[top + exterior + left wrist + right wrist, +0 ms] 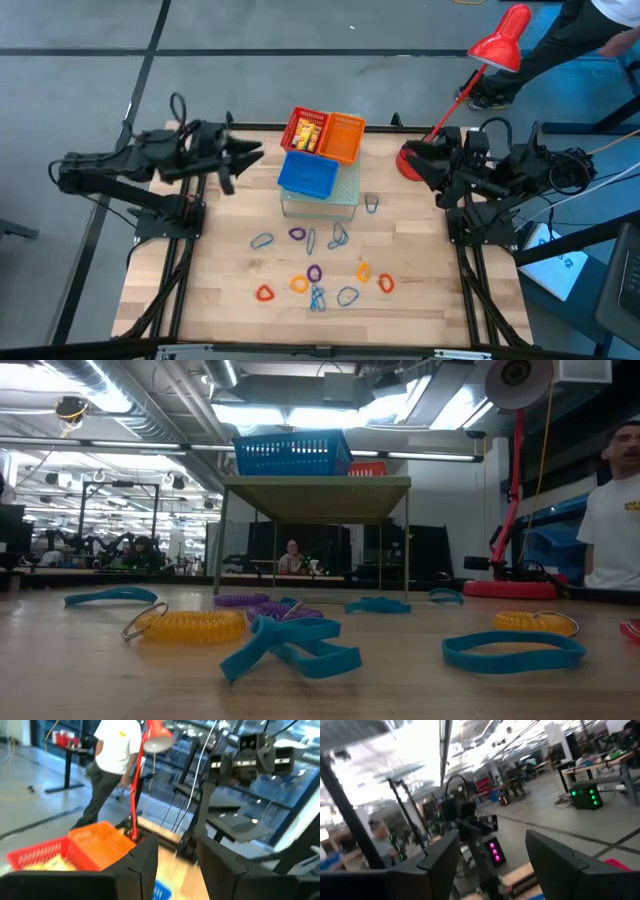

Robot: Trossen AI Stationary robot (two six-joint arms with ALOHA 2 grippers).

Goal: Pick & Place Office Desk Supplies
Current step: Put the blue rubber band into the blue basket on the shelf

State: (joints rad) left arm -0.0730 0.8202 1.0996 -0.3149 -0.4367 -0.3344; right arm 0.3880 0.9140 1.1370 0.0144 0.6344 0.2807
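The worktop (pixel 220 290) carries three baskets (pixel 322 150) grouped at its far middle, likely as drop-off bins. The left gripper (pixel 250 158) and right gripper (pixel 412 160) hover raised at either side, both partly open and empty. The loops (pixel 315 272) lie scattered near the front, untouched.

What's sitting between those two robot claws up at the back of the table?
From above, the baskets: a red one, an orange one and a blue one lie between the left claw and the right claw.
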